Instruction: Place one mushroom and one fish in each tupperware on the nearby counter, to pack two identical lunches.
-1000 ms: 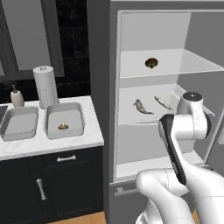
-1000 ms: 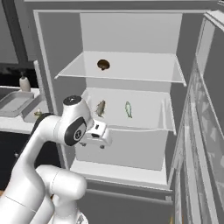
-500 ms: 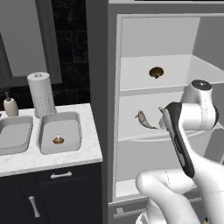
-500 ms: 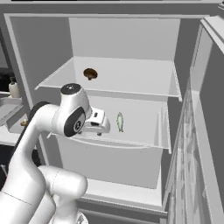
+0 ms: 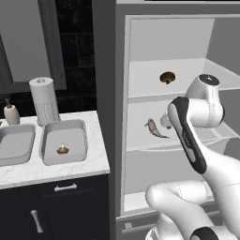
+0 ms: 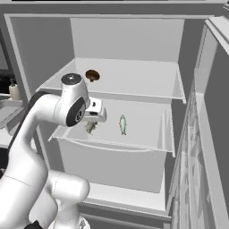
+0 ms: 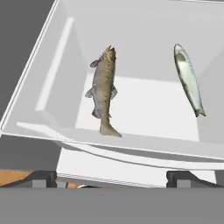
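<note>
Tool (image 7: 112, 177) with jaws spread wide and empty hovers before a fridge shelf (image 7: 52, 78): ahead to its left a brownish fish (image 7: 104, 89) lies lengthwise, tail toward the tool; to the right, a silvery fish (image 7: 188, 78) runs nearly parallel, tail also nearer.

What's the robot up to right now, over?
Gripper open, empty, above fridge shelf. Brown fish and silvery fish lie untouched. Nothing blocking.

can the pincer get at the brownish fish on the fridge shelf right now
Probably yes. The open pincer hangs just outside the middle shelf, pointed at the brownish fish, and nothing lies between them. The silvery fish lies well apart to one side, so it should not get in the way.
</note>
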Robot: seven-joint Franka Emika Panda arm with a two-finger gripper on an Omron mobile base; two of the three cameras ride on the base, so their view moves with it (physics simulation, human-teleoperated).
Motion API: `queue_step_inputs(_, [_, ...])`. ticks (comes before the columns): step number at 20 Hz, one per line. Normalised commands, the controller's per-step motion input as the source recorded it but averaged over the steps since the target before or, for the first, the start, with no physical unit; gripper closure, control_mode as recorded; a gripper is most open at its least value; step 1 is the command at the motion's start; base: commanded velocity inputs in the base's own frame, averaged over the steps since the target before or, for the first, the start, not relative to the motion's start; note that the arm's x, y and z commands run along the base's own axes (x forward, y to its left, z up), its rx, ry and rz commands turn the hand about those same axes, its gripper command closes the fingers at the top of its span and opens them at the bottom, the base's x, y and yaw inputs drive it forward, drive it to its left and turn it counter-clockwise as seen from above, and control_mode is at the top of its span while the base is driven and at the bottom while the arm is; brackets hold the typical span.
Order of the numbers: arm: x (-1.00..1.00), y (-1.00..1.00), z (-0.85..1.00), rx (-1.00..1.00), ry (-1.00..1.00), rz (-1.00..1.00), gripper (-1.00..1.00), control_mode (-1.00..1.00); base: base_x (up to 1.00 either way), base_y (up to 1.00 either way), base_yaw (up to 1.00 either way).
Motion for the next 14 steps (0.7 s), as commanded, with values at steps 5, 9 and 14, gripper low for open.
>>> queue_step_inputs(5, [0.29,0.4,-0.62,0.0,-0.21,-0.1,-1.0,-1.0,0.0,0.0,0.0])
queue_step_inputs(9, [0.64,0.13,-0.32,0.0,-0.07,-0.1,-1.0,-1.0,0.0,0.0,0.0])
queue_step_inputs(14, [0.67,0.01,-0.09,0.0,0.0,-0.02,-1.0,-1.0,0.0,0.0,0.0])
